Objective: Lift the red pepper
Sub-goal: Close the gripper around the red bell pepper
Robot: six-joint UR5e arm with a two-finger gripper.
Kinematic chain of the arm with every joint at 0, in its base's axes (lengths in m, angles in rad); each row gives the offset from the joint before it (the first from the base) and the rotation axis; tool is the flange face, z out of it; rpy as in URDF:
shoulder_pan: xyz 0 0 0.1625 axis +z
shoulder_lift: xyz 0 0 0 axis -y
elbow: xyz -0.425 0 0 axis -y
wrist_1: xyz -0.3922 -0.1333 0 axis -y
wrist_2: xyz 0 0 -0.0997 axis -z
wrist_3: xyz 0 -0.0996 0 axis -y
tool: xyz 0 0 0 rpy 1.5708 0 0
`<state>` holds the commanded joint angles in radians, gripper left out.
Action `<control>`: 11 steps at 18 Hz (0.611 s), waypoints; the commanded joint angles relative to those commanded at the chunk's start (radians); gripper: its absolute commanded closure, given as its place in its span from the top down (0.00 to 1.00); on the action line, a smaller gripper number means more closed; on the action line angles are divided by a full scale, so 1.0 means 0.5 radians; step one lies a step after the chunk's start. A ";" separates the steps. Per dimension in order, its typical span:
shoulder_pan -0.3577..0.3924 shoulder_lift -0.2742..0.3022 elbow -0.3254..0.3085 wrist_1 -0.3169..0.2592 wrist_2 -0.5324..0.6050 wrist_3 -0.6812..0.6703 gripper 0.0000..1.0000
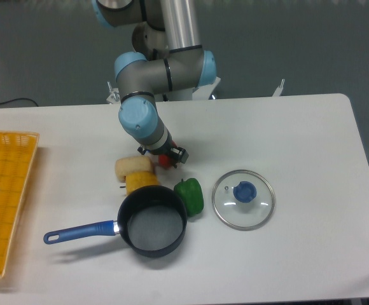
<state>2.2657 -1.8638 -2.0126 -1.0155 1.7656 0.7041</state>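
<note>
The red pepper (165, 161) shows only as a small red patch under my gripper (166, 157), just right of the pale and yellow food pieces. The gripper points down over it, with its dark fingers on either side of the pepper and only starting to close. Most of the pepper's body is hidden by the wrist and fingers. Whether it still touches the table cannot be told from this view.
A green pepper (189, 194) stands just below right of the gripper. A pale bun-like piece (133, 166) and a yellow piece (141, 181) lie to its left, and a black pan (153, 221) with a blue handle in front. A glass lid (243, 199) lies right; a yellow basket (3, 197) at far left.
</note>
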 joint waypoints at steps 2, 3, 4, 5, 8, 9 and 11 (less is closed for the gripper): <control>-0.003 0.000 0.003 0.000 0.000 0.000 0.67; -0.003 0.000 0.009 0.000 0.000 0.000 0.66; -0.003 0.000 0.012 0.000 0.000 0.003 0.65; 0.000 0.000 0.015 0.000 0.000 0.003 0.60; 0.000 -0.003 0.018 -0.003 0.000 0.003 0.60; 0.000 0.000 0.018 -0.003 0.000 0.003 0.60; 0.006 0.000 0.040 -0.003 -0.003 0.018 0.50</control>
<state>2.2687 -1.8638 -1.9927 -1.0170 1.7641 0.7133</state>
